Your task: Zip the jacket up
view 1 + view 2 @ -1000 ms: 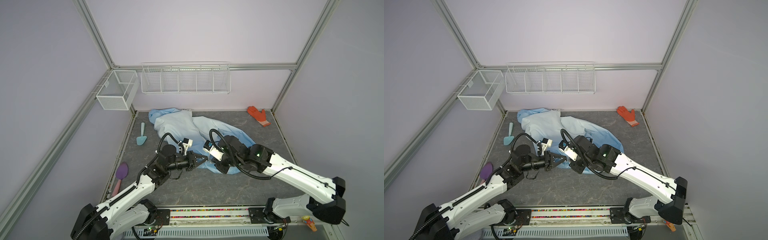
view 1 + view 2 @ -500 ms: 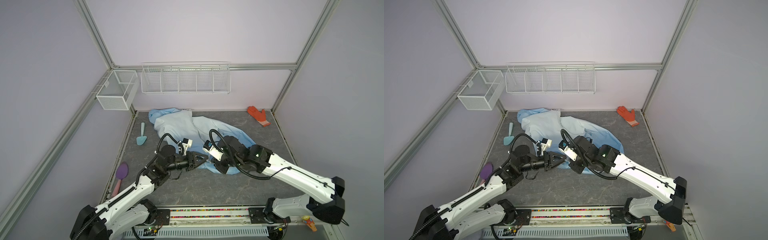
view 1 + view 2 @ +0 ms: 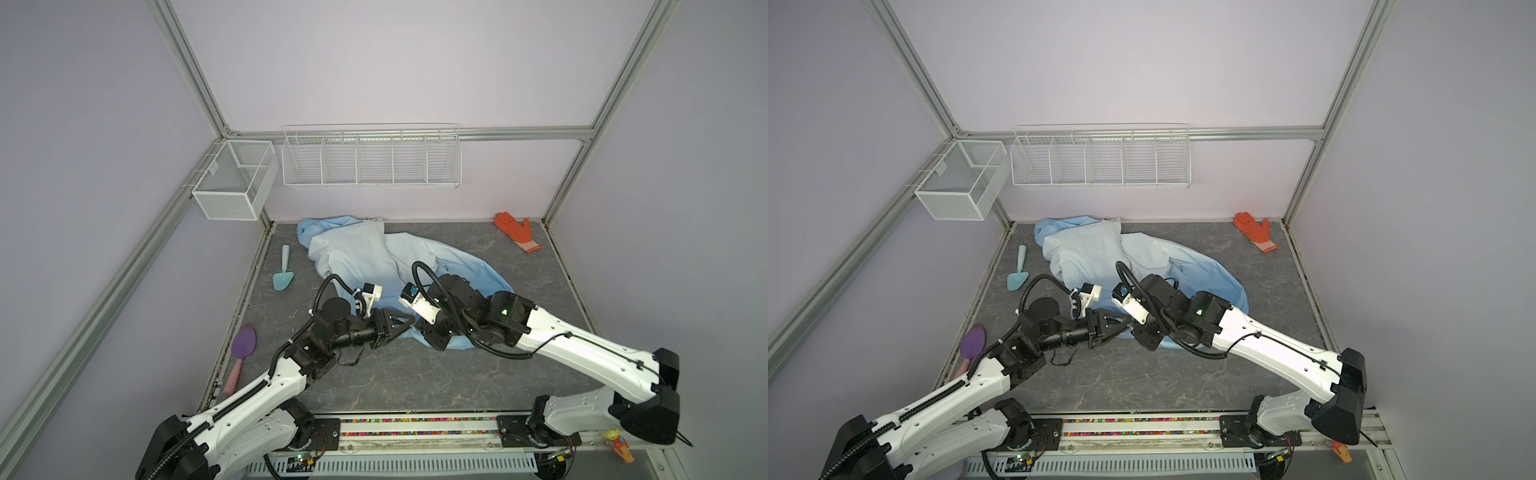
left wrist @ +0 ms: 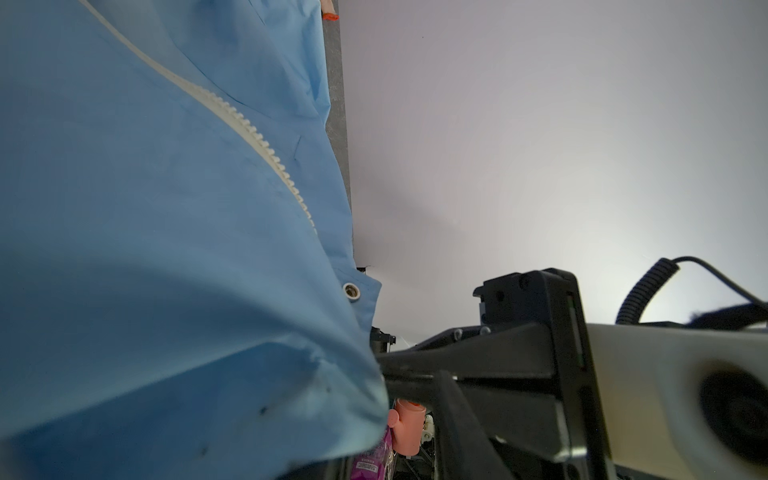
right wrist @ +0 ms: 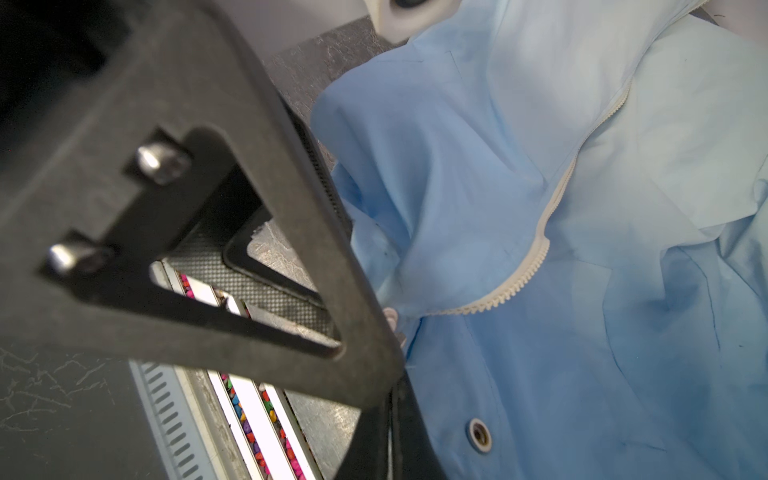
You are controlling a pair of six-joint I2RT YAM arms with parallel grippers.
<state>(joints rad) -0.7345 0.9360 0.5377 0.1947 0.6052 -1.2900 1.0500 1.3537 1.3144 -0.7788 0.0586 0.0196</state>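
I saw right gripper (image 3: pixel 424 333) clamped on jacket (image 3: pixel 365 257) hem; left gripper (image 3: pixel 408 324) jaws unclear. Zipper (image 5: pixel 536 266) end lay just beside right gripper, running away from both.

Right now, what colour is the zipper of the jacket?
Off-white zipper on the light-blue jacket; clearest in the right wrist view.

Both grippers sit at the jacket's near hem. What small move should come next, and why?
Probably close the left gripper on the hem fabric at its tips. The right gripper looks shut on the jacket where the zipper ends, and its teeth show as one unjoined row, so the other side likely needs a grip first.
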